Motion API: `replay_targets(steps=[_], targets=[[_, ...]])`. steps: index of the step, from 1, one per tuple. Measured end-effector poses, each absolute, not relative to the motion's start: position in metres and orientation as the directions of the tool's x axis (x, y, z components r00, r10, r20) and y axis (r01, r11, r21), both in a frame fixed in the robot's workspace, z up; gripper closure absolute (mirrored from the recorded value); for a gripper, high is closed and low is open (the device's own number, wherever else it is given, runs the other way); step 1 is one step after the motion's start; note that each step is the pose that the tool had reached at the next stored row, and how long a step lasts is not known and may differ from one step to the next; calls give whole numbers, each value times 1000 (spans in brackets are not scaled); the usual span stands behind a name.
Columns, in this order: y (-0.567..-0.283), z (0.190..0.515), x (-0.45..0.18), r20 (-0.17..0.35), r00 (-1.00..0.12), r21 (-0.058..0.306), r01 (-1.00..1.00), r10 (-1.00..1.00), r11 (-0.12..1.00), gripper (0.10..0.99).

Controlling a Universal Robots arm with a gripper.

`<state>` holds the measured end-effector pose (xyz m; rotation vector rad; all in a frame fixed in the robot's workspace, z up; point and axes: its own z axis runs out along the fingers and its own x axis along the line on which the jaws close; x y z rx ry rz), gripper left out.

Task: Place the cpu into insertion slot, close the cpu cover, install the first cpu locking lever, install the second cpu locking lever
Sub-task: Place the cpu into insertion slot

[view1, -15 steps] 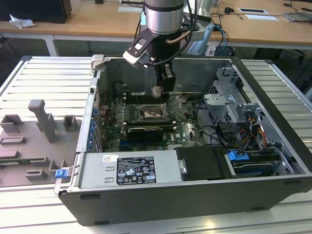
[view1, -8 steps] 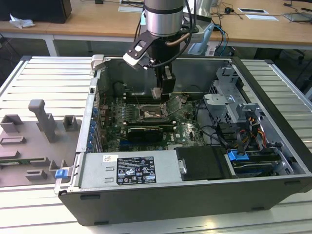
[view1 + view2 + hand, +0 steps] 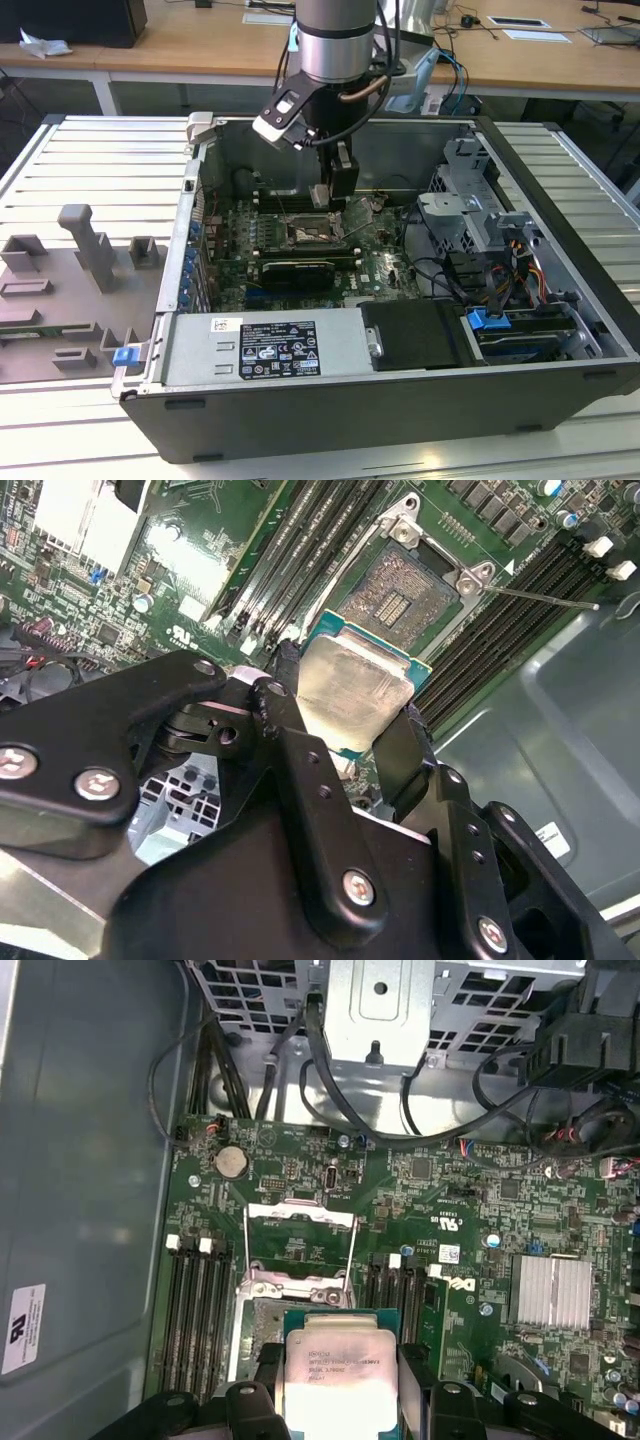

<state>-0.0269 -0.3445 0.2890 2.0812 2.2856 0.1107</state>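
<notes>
Gripping the small square silver-topped cpu (image 3: 352,692) by two edges, the black claw (image 3: 345,708) hangs over the open socket (image 3: 400,590) near the exterior view's centre. The silver frame cpu cover (image 3: 300,1214) stands raised, flanked by black memory slots (image 3: 195,1320). A white label (image 3: 22,1328) is stuck on the case wall.

1. Exterior view: set off the arm (image 3: 335,40), high up, tilted down into the open computer case (image 3: 300,420). Middle range: the whole case and the slatted table (image 3: 100,160) around it fit in.
2. First wrist view: faces down past the gripper (image 3: 340,1365) onto the motherboard (image 3: 450,1200). Close in, with the drive cage (image 3: 400,1010) beyond the board.
3. Second wrist view: sits behind the gripper (image 3: 345,695) linkage and looks obliquely across the board. Very close; board lines run diagonally.
4. Overlap: both wrist views take in the cpu (image 3: 340,1380) (image 3: 350,685) and the memory slots (image 3: 195,1310) (image 3: 300,560). The exterior view and the second wrist view share the socket (image 3: 312,237) (image 3: 405,590).
</notes>
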Motion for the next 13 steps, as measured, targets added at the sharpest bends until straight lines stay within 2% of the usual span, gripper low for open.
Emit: replay_targets(steps=[13], targets=[[-345, 283, -27, 13, -90, 83, 993, 996, 89, 545]])
